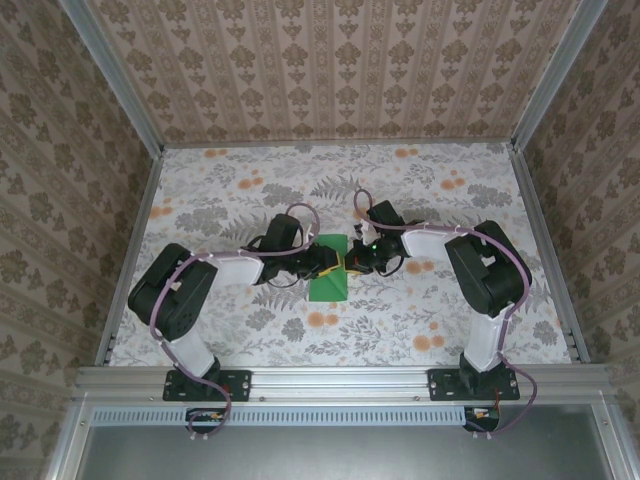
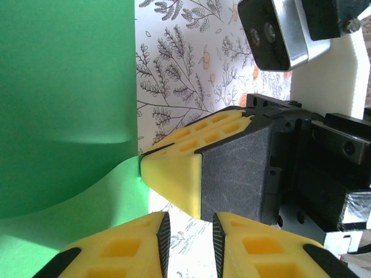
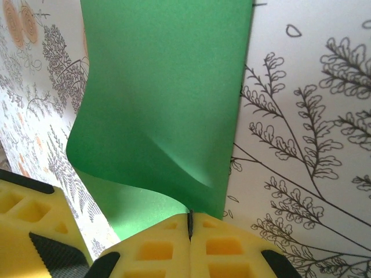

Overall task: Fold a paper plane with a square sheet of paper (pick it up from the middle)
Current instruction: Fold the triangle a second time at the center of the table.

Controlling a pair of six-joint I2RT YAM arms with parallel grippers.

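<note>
The square sheet of paper (image 1: pixel 326 285) is bright green and lies at the table's middle, between the two grippers. My right gripper (image 3: pixel 189 223) is shut on the paper's (image 3: pixel 168 87) right edge, and that edge is lifted and curls up off the table. In the left wrist view the right gripper's yellow fingers (image 2: pixel 174 174) pinch the paper (image 2: pixel 64 87) at its edge. My left gripper (image 2: pixel 188 231) is open just beside that pinch, with only the floral table showing between its pads. From above, the left gripper (image 1: pixel 335 268) and right gripper (image 1: pixel 351 262) almost touch at the paper's right side.
The floral tabletop (image 1: pixel 420 200) is fenced by aluminium rails (image 1: pixel 340 372) and patterned walls. The left gripper's yellow finger (image 3: pixel 29 226) stands close to the right gripper's left side. Bare table lies all round the paper.
</note>
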